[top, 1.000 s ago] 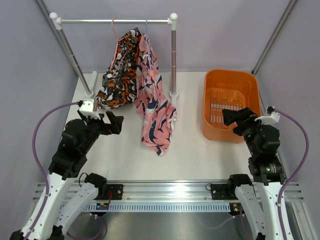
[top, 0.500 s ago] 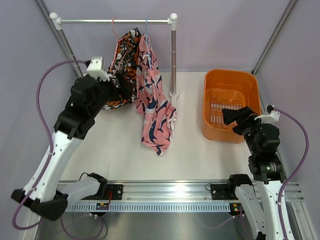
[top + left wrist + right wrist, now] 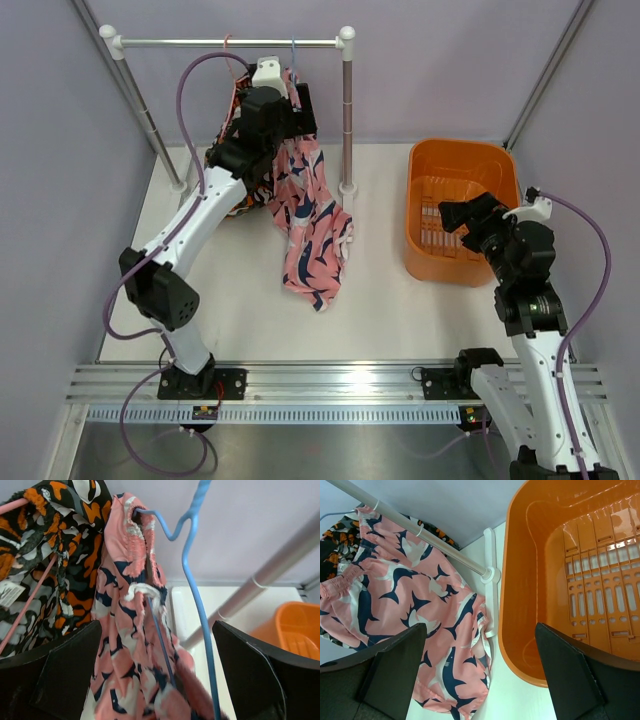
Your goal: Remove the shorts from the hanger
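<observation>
The pink shorts (image 3: 310, 215) with navy and white blotches hang from a blue hanger (image 3: 293, 50) on the rail, their hem lying on the table. The black shorts (image 3: 240, 203) with orange and white blotches hang to their left on a pink hanger (image 3: 30, 610). My left gripper (image 3: 297, 105) is open, high up at the pink waistband. In the left wrist view its jaws (image 3: 156, 625) stand on either side of the pink shorts (image 3: 125, 645) and the blue hanger wire (image 3: 192, 570). My right gripper (image 3: 455, 215) is open and empty by the basket.
A white rail (image 3: 180, 43) on two posts stands at the back; its right post (image 3: 347, 110) is just right of the pink shorts. An orange basket (image 3: 430, 160) stands at the right, also in the right wrist view (image 3: 520, 605). Grey walls close in both sides.
My left arm has risen from low at the left and reached back and right to the top of the pink shorts. My right gripper has shifted slightly back.
</observation>
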Robot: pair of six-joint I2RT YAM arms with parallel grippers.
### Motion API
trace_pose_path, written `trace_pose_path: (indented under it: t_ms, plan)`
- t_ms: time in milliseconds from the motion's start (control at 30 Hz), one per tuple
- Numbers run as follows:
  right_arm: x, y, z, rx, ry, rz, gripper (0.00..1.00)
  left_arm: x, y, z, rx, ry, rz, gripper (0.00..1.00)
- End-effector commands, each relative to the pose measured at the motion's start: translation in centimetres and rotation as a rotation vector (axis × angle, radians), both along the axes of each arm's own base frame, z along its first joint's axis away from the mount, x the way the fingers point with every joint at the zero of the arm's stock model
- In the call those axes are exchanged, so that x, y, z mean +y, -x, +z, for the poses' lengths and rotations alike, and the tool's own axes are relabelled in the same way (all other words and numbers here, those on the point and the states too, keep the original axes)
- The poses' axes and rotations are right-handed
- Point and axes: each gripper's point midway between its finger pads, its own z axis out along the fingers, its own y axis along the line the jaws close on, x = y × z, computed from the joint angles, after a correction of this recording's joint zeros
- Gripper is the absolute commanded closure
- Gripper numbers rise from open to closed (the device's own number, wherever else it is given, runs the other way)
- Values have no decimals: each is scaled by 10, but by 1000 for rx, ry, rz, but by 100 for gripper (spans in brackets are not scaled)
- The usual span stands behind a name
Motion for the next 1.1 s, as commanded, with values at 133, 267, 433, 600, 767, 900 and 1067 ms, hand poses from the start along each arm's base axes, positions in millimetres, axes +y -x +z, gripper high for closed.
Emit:
trace_pose_path:
  t_ms: [133, 267, 433, 600, 767, 900, 1067]
  plan:
    - [7, -20, 8, -49, 26, 49, 0, 14, -31, 73, -291, 72, 164, 1]
    - [6, -26, 1, -42, 35, 48, 1, 19, -33, 81, -333, 72, 196, 1]
    - [11, -29, 1, -34, 27, 71, 1, 22, -27, 85, -352, 69, 204, 1]
    - [12, -31, 2, -40, 23, 79, 1, 18, -38, 79, -342, 36, 235, 1]
    - [13, -32, -1, -40, 21, 81, 1, 6, -44, 86, -374, 19, 232, 4]
    - [13, -35, -4, -31, 25, 79, 0, -3, -60, 80, -351, -20, 241, 6]
    - [13, -37, -1, -35, 30, 84, 1, -2, -65, 80, -358, -39, 267, 12]
